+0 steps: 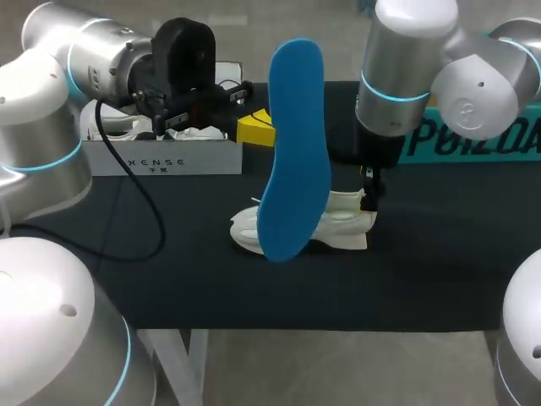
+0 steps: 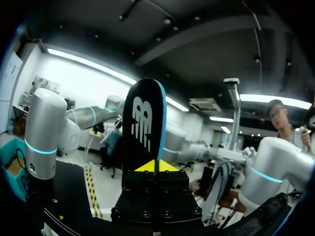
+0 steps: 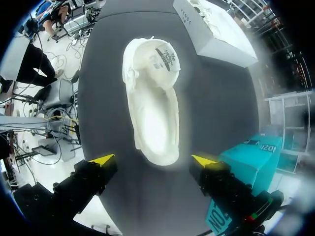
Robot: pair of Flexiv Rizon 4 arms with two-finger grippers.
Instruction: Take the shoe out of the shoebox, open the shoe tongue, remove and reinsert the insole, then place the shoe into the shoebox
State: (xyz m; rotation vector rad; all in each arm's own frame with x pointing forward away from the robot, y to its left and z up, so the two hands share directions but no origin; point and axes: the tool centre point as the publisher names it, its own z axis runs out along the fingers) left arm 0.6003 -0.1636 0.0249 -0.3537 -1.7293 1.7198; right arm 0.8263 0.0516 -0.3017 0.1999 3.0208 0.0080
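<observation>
On the near part of the dark table [image 1: 254,296] the white shoe [image 1: 342,222] is laid on its sole, tongue flipped toward the toe, cavity bare. Over its heel the R gripper [image 3: 155,160] is held w/ fingers spread wide, nothing touched btwn them. Above the toe end the blue insole [image 1: 296,144] is held upright, pinched by the L gripper [image 2: 157,166], yellow tips pressed onto it. Farther back, the white shoebox [image 1: 169,156] is seen by the L arm.

Risks: the shoe isn't pinned, so it could be shoved or tipped when the insole is fed in. W/ only a small pinch, the insole could be twisted, buckled at the collar, or dropped.
</observation>
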